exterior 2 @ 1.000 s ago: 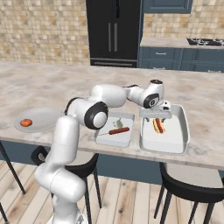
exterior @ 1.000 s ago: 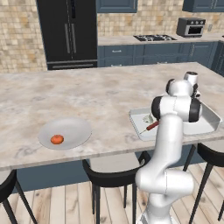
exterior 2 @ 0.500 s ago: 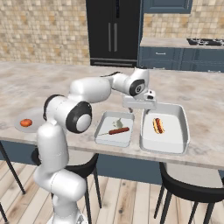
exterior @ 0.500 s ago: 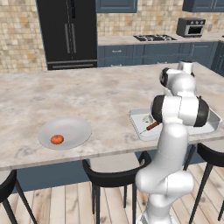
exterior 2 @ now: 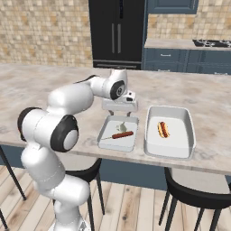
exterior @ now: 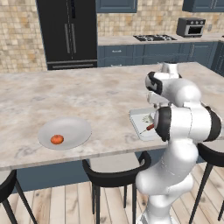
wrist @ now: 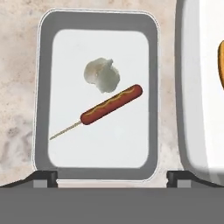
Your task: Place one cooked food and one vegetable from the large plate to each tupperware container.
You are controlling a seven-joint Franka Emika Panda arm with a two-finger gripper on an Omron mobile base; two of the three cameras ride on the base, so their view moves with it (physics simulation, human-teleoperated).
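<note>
My gripper [exterior 2: 119, 107] hangs open and empty just above the far end of the small tupperware container [exterior 2: 106, 140]. In the hand view its fingertips [wrist: 43, 177] stand wide apart over that container's [wrist: 43, 87] near rim. Inside lie the sausage on a stick [wrist: 111, 105] and the pale lumpy vegetable [wrist: 101, 75], side by side. The larger container [exterior 2: 191, 135] stands right beside it with the hot dog [exterior 2: 163, 129] in it. Far to the left on the counter sits the large plate [exterior: 74, 129], holding the tomato [exterior: 57, 139].
Both containers stand near the counter's front edge [exterior 2: 180, 164]. Dark bar stools [exterior: 116, 175] line the front of the counter. A black fridge [exterior: 70, 30] and blue cabinets stand behind.
The arm has swung left from above the larger container to above the small one. The jaws stay wide apart. The food has not moved.
</note>
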